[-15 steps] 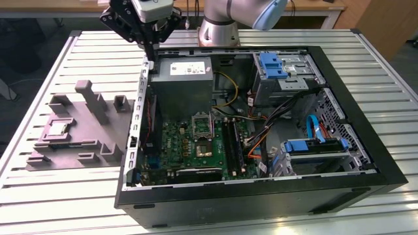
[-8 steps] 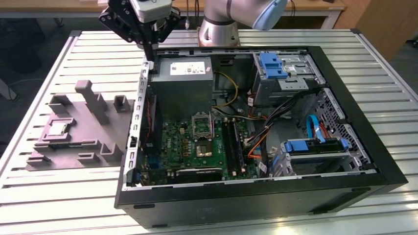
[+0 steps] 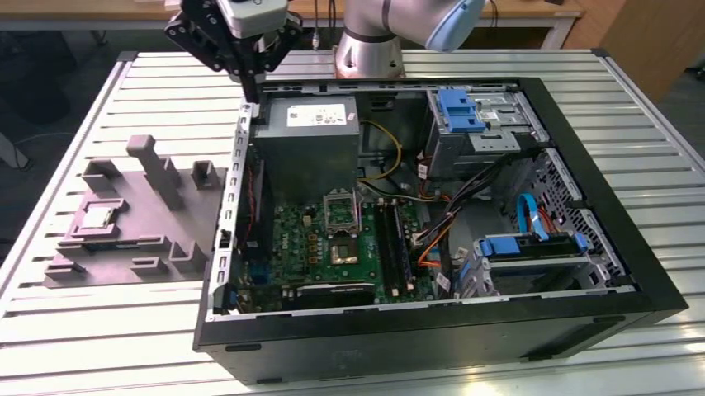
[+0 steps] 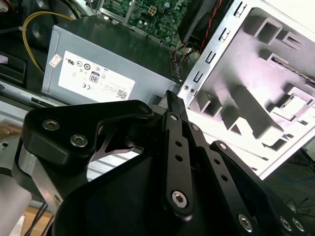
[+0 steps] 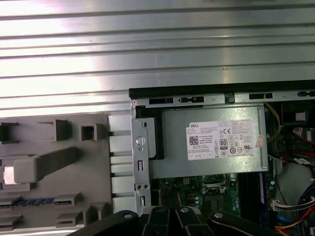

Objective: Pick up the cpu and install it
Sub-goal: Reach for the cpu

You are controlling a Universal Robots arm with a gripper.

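— Where's the cpu (image 3: 97,216)?
— Lying flat in a square recess of the grey tray (image 3: 132,239), at the exterior view's left of the open case (image 3: 441,330), well apart from the gripper (image 3: 251,95).
— Any writing?
— 1 white label (image 3: 323,114) with dark print, on the power supply (image 3: 314,148).
— And the gripper?
— Its 2 fingers are pressed together, gripping nothing, and the tip hangs over the case's corner wall, just beside the power supply. Slatted table (image 3: 111,346) shows all round the tray.

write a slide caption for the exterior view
Black claw hovers over a corner of the open black computer case; small silver-grey square cpu lies in the grey moulded plastic tray
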